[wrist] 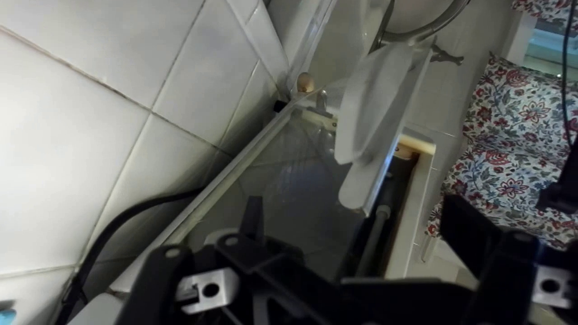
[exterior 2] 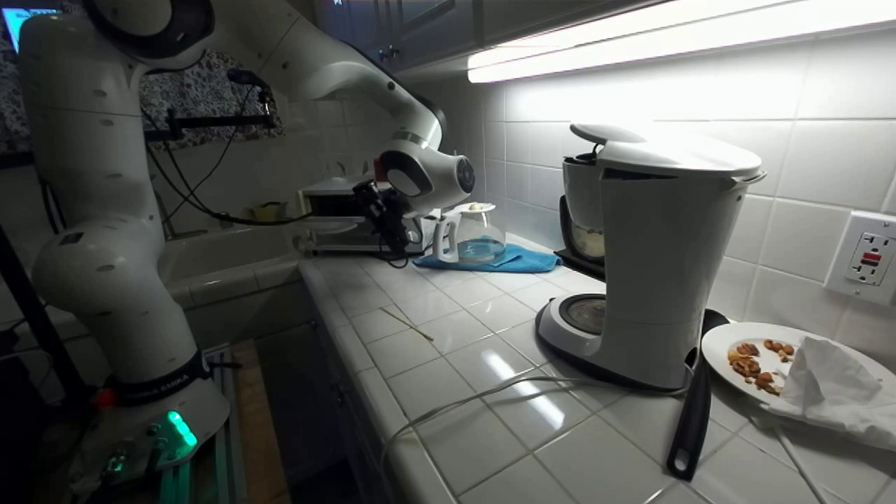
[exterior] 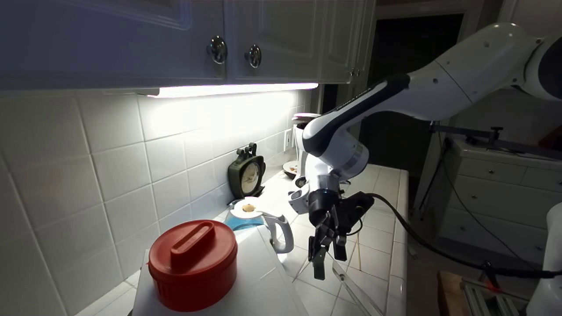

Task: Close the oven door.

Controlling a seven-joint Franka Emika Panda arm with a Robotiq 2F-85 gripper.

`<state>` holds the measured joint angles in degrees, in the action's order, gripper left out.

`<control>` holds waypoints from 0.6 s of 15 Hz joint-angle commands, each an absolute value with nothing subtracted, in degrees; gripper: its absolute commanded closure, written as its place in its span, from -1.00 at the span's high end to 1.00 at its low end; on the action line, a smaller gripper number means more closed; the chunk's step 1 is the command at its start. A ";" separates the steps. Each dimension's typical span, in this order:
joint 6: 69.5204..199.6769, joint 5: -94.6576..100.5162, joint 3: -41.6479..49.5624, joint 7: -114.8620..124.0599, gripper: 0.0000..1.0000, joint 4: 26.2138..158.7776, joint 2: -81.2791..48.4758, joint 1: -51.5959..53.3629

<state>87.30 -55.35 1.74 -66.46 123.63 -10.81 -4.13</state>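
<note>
A white toaster oven (exterior: 263, 285) stands on the counter. Its dark opening (exterior 2: 330, 205) shows in an exterior view, with the door (exterior 2: 334, 225) lowered open. In the wrist view the glass door (wrist: 289, 189) slopes across the middle, beside the dark oven cavity (wrist: 377, 234) with a rod inside. My black gripper (wrist: 356, 210) has its fingers wide apart with nothing between them. One finger lies over the glass and the other toward the cavity side. In an exterior view the gripper (exterior: 329, 259) points down close to the door's frame strip (exterior: 351, 285). Contact cannot be told.
A red lidded container (exterior: 193, 263) sits on the oven. A glass carafe (exterior 2: 479, 234) on a blue cloth (exterior 2: 525, 259) stands beside it. A coffee maker (exterior 2: 665, 266), a plate of nuts (exterior 2: 742, 336) and a green clock (exterior: 248, 173) line the wall. Cabinets (exterior: 272, 39) hang above.
</note>
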 commanded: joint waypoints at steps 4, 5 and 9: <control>87.94 -59.36 1.74 -57.91 1.00 124.91 -4.96 -3.24; 89.16 -59.34 1.71 -56.96 1.00 125.22 -4.16 -3.02; 91.31 -58.56 1.62 -54.54 1.00 125.51 -2.31 -2.73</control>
